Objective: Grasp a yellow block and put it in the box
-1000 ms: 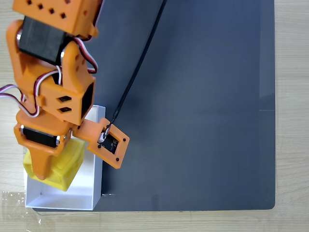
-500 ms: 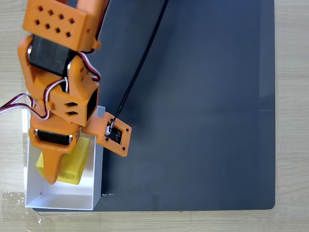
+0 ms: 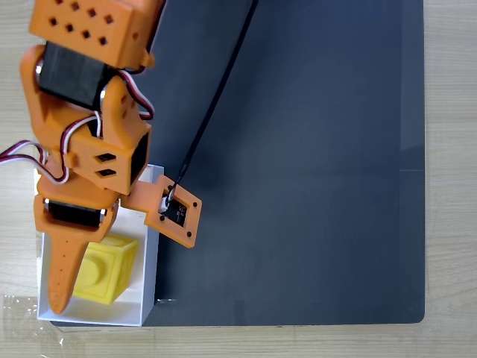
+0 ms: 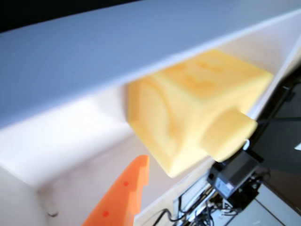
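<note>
The bright yellow plastic cube point(image 3: 105, 269) at the lower left of the fixed view looks smooth with a soft sheen; the wrist view point(image 4: 197, 106) shows it blurred. The white thin-walled box point(image 3: 151, 261) looks matt and smooth. The orange plastic end effector point(image 3: 61, 306) has a matt, slightly grainy finish. The dark grey mat point(image 3: 298, 149) is matt and even. The pale surface point(image 3: 451, 149) at the right edge shows a light wood grain.

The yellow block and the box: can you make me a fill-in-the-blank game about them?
1. The yellow block lies inside the white ____.
2. The block's top has one round ____.
3. The gripper is colored ____.
4. The box sits at the edge of a dark ____.

Missing words: box; stud; orange; mat
</note>
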Robot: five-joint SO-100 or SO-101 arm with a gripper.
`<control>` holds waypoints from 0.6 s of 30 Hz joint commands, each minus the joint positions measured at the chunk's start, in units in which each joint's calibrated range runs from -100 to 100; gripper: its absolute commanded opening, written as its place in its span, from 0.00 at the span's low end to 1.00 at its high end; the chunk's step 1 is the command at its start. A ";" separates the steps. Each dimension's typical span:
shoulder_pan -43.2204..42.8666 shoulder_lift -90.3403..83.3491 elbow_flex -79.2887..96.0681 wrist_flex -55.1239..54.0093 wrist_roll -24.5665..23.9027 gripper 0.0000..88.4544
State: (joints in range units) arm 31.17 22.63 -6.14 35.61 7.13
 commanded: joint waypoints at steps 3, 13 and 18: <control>-1.21 -10.51 -2.77 1.74 -2.36 0.49; -6.43 -35.68 -2.59 27.83 -12.85 0.01; -11.31 -50.51 4.74 39.08 -14.53 0.03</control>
State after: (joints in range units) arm 22.00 -18.67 -4.70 70.49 -6.87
